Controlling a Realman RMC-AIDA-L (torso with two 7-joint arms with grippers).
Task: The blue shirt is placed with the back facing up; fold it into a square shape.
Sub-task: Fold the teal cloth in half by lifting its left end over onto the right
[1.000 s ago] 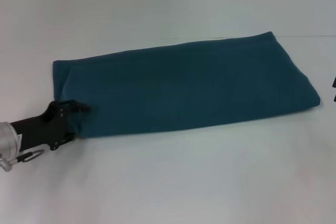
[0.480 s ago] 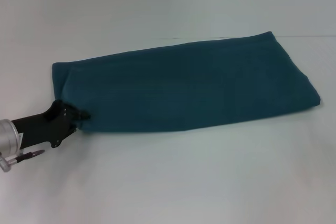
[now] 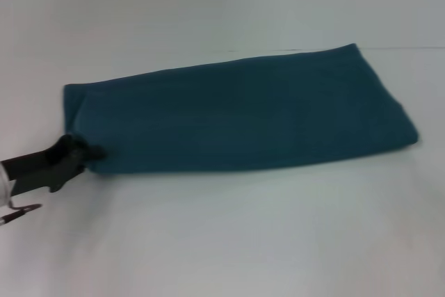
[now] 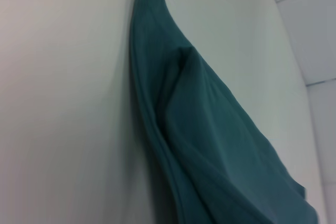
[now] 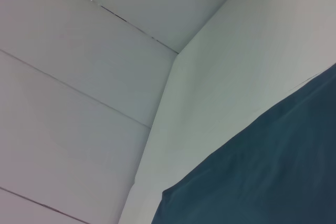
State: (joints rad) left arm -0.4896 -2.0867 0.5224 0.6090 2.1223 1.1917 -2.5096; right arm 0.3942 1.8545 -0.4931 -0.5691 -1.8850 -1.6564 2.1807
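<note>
The blue shirt (image 3: 243, 116) lies on the white table as a long folded band, plain side up, running from the left to the far right. My left gripper (image 3: 89, 152) is at the band's near left corner, shut on the cloth there, with its black wrist reaching in from the left edge. The left wrist view shows the shirt's (image 4: 210, 145) stacked folded layers close up, but none of my fingers. The right wrist view shows one edge of the shirt (image 5: 273, 171) on the table. My right gripper is out of view.
The white table (image 3: 243, 234) spreads out in front of and behind the shirt. Its edge (image 5: 157, 129) shows in the right wrist view, with pale floor tiles (image 5: 79, 77) beyond. A thin seam line (image 3: 417, 48) runs at the far right.
My left gripper has moved left and slightly back with the corner in it, and the whole shirt has slid a little to the left. The right gripper's tip has left the right edge.
</note>
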